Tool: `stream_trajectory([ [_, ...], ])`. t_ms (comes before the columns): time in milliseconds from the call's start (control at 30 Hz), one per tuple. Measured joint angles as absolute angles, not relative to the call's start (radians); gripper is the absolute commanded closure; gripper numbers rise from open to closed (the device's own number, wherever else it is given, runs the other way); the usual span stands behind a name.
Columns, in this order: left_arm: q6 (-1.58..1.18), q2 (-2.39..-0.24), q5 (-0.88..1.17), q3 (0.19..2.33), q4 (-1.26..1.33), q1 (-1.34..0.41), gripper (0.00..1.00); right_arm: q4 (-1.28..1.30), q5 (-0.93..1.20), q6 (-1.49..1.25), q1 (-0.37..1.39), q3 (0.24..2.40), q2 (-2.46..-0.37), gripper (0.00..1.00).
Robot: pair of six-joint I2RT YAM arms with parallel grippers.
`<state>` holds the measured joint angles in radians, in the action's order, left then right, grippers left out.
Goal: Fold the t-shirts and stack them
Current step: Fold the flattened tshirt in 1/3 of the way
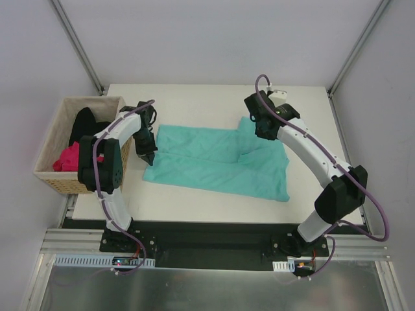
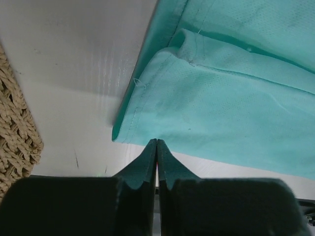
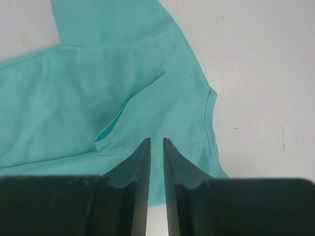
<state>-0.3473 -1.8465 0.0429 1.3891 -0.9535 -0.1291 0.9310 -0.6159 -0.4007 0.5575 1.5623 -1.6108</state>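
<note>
left arm's jaws, closest to the lens in their wrist view, are clenched tight with nothing seen between them, their tips at the near left corner of the teal t-shirt [image 1: 220, 165]. right arm's jaws stand a narrow slit apart, grasping nothing, above a wrinkle by the shirt's far right sleeve. the teal t-shirt lies spread across the middle of the white counter [image 1: 194, 103], one edge folded over itself. left of the counter, a wicker basket [image 1: 61, 184] holds the pink t-shirt [image 1: 67, 159] and the black t-shirt [image 1: 84, 126], touching each other.
</note>
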Motion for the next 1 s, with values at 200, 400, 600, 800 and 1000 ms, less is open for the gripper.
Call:
stream_trajectory([
  [200,-0.348,-1.889,0.044,1.378,-0.904,-0.129,1.0,0.932,-0.612,-0.377,0.549,1.582,-1.618,0.82],
  [400,-0.348,-1.956,0.07,1.375,-0.868,-0.129,1.0,0.931,-0.599,-0.357,0.537,1.595,-1.618,0.82],
  [600,-0.35,-1.99,0.121,1.369,-0.859,-0.129,1.0,0.931,-0.589,-0.341,0.518,1.599,-1.617,0.82],
  [800,-0.371,-1.957,0.157,1.297,-0.862,-0.124,1.0,0.931,-0.574,-0.328,0.495,1.599,-1.615,0.81],
  [1000,-0.409,-1.903,0.173,1.202,-0.871,-0.13,1.0,0.928,-0.543,-0.318,0.48,1.599,-1.613,0.81],
])
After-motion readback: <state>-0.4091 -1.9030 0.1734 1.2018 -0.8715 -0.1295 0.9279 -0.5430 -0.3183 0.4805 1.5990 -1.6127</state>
